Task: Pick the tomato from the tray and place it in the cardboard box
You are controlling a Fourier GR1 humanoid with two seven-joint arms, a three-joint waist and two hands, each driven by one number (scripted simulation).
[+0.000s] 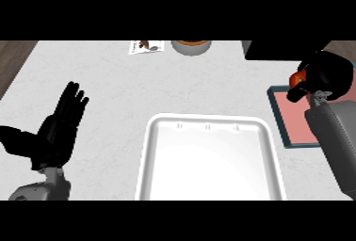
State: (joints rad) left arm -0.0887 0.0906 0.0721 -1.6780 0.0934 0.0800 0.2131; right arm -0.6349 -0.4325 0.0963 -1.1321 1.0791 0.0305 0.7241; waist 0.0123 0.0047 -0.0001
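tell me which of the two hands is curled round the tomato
The right hand, at the view's upper right, curls round the red tomato. The left hand is open and holds nothing.

Kitchen, white marble counter (208, 80), white tray (208, 160), wood floor (14, 54)

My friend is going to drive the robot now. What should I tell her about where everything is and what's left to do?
Left hand: open, fingers straight, resting at the view's left, holding nothing.
Right hand: fingers curled round the tomato; only a red-orange bit shows.
White tray: in the middle, the tomato is no longer on it.
Right hand with the tomato is over the far end of the pink-floored box at the right, next to a dark object behind it.
Done: tomato picked up and carried off the tray.
Left: lower it into the box and let go.
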